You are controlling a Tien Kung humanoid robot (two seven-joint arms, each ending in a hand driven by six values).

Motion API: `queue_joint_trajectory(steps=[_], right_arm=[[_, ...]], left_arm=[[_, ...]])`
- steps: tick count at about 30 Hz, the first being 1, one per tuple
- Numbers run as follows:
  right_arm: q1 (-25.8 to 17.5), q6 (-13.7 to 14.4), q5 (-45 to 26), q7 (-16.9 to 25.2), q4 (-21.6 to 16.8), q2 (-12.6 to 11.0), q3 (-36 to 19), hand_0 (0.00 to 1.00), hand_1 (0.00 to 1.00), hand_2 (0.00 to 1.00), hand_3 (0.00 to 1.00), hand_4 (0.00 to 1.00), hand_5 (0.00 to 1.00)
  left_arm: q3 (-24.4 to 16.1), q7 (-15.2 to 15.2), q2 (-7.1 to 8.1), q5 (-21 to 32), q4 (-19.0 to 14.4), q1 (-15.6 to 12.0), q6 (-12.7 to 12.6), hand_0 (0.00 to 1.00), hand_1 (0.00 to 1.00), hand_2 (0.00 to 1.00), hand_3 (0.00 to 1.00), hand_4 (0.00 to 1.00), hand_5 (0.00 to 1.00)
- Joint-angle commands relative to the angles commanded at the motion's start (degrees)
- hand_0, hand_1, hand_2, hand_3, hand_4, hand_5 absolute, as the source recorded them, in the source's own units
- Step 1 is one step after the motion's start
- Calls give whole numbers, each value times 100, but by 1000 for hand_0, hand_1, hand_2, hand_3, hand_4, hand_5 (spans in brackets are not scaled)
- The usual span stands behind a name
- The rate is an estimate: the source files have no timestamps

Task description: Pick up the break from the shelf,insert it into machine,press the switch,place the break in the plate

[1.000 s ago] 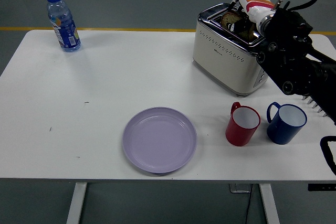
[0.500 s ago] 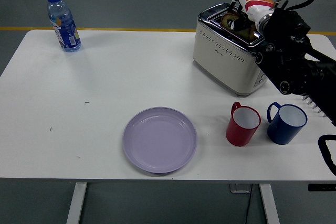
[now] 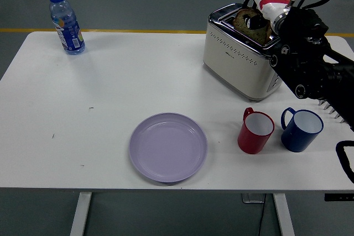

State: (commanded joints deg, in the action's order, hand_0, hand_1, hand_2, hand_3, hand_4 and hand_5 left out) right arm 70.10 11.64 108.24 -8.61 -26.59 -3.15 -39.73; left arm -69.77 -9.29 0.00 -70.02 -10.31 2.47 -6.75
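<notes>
In the head view the right hand [image 3: 264,8] is gripping the bread slice [image 3: 247,24] half out of the toaster [image 3: 239,59] slot — the lift-out step, I judge — and next is needing a clear carry to the purple plate [image 3: 168,147].

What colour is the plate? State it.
Pale lilac plate, plain, clearest in the head view.

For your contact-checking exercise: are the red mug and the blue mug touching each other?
Apart. The head view shows a strip of white table between the red mug and the blue mug's handle.
</notes>
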Motion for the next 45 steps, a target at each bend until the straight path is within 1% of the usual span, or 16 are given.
queue_joint_trajectory(steps=[4, 7, 16, 17, 19, 22, 25, 27, 28, 31, 34, 36, 37, 42, 43, 45], right_arm=[[14, 79, 35, 32, -65, -63, -14, 136, 264, 372, 504, 612, 2], [25, 133, 66, 66, -186, -172, -49, 150, 268, 368, 503, 599, 2], [48, 257, 130, 109, -699, -521, -221, 153, 267, 365, 504, 579, 2], [51, 277, 135, 119, -824, -584, -242, 153, 267, 365, 504, 579, 2], [52, 284, 137, 123, -878, -607, -250, 152, 262, 362, 503, 579, 2], [60, 364, 185, 123, -1281, -783, -336, 152, 262, 362, 503, 579, 2], [61, 400, 194, 132, -1467, -853, -364, 153, 257, 359, 502, 566, 2], [64, 478, 221, 116, -1721, -970, -415, 153, 257, 359, 502, 566, 2], [66, 485, 229, 109, -1774, -995, -426, 153, 257, 359, 502, 566, 2], [71, 483, 225, 45, -2227, -1169, -489, 134, 251, 351, 500, 566, 2], [59, 458, 165, -14, -2456, -1251, -501, 134, 251, 351, 500, 566, 2], [21, 388, 19, -124, -2741, -1363, -468, 134, 251, 351, 500, 566, 2], [1, 346, -110, -172, -2905, -1412, -438, 143, 246, 341, 488, 610, 2], [-102, 106, -791, -405, -3618, -1608, -280, 143, 246, 341, 488, 610, 2], [-119, 66, -917, -439, -3727, -1640, -255, 140, 217, 340, 486, 618, 2], [-161, -30, -1243, -515, -3990, -1710, -197, 140, 217, 340, 486, 618, 2]], left_arm=[[-5, -5, 0, -16, 0, -5, 3, 694, 769, 796, 709, 433, 931], [-16, -3, 0, -20, 0, -24, 3, 694, 770, 795, 710, 433, 930], [-104, -18, 0, -125, 0, -82, 16, 693, 770, 795, 710, 433, 929], [-123, -21, 0, -148, 0, -93, 17, 693, 770, 795, 710, 433, 929], [-130, -22, 0, -156, 0, -97, 17, 694, 770, 795, 710, 433, 929], [-198, -26, 0, -231, 0, -123, 26, 694, 770, 795, 710, 433, 929], [-212, -27, 0, -251, 0, -129, 29, 697, 770, 795, 709, 433, 929], [-230, -27, 0, -265, 0, -137, 32, 697, 770, 795, 709, 433, 929], [-235, -27, 0, -269, 0, -139, 33, 697, 770, 795, 709, 433, 929], [-253, -24, 0, -284, 0, -138, 39, 698, 769, 795, 710, 431, 929], [-246, -21, 0, -273, 0, -134, 41, 698, 769, 795, 710, 431, 929], [-251, -19, 0, -271, 0, -130, 44, 698, 769, 795, 710, 431, 929], [-247, -18, 0, -262, 0, -129, 44, 698, 769, 795, 710, 431, 931], [-246, -14, 0, -250, 0, -113, 45, 698, 769, 795, 710, 431, 931], [-251, -13, 0, -252, 0, -111, 45, 698, 769, 795, 709, 430, 933], [-258, -10, 0, -255, 0, -107, 46, 698, 769, 795, 709, 430, 933]])
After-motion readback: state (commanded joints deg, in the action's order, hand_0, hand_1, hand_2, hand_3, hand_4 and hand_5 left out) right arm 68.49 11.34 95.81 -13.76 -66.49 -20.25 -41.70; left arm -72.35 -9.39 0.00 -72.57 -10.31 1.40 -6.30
